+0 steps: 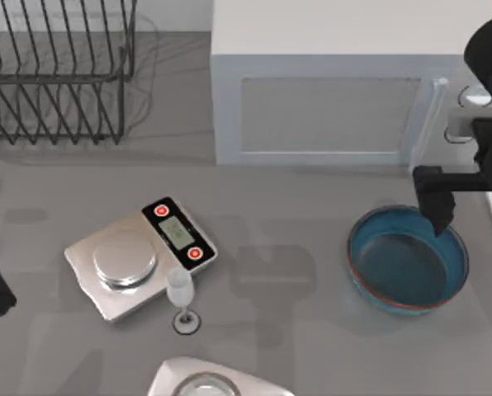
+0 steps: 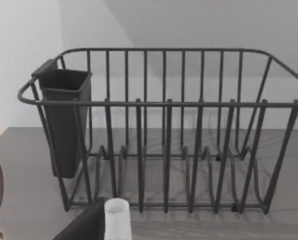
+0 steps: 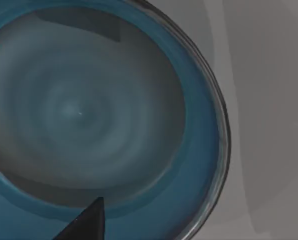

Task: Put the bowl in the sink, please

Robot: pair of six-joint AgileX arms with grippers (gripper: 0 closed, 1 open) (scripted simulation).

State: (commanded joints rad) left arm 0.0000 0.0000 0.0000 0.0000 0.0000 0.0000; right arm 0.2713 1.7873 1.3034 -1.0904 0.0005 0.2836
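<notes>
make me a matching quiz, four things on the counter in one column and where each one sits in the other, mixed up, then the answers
Things:
1. bowl
2. scale
3. stemmed glass
4. dish rack

Places:
A. far left corner of the top view
B. right side, under the right gripper
C. just in front of the scale, standing upright
D. left of centre, round pan on top

Pairs: 1-B, 2-D, 3-C, 4-A

The left arm is parked at the left edge.
</notes>
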